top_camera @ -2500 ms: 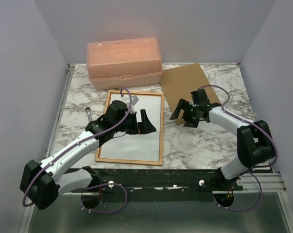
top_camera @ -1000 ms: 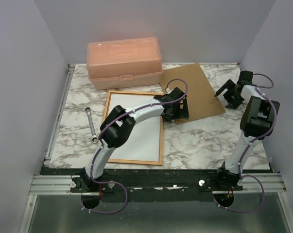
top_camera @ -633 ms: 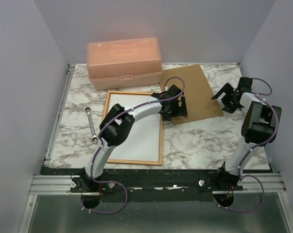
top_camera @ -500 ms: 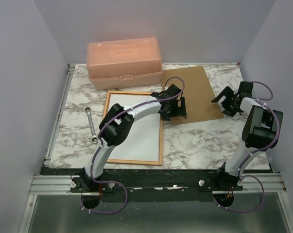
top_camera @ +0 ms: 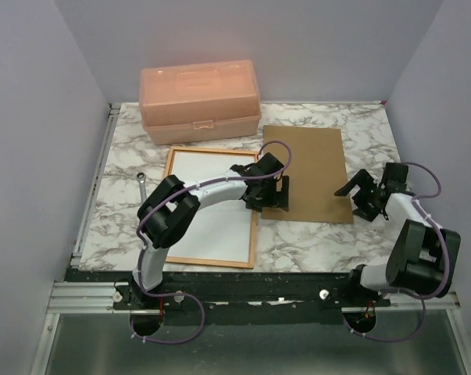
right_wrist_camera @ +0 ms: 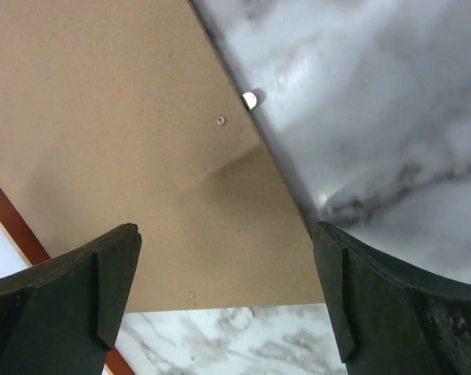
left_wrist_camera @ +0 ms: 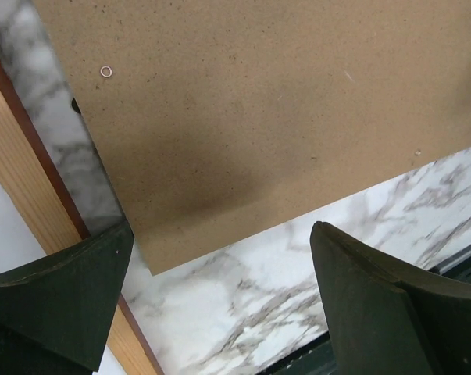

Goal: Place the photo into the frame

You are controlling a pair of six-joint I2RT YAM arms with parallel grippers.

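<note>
The frame [top_camera: 198,260] lies flat on the left half of the marble worktop [top_camera: 313,234], its paler side up. The photo [top_camera: 219,230] rests inside it, white back showing. Just beside the frame's right edge lies a brown board [top_camera: 313,168], flat and apart from it by a narrow strip of marble.

The left claw [top_camera: 268,195] hangs over the board's near left corner, its jaws spread wide and holding nothing. In the left wrist view that corner sits between its fingers [left_wrist_camera: 63,305]. The right claw [top_camera: 356,199] is at the board's right edge, also wide open and empty.

A peach box [top_camera: 200,98] stands at the back. A small wrench [top_camera: 142,180] lies left of the frame.
</note>
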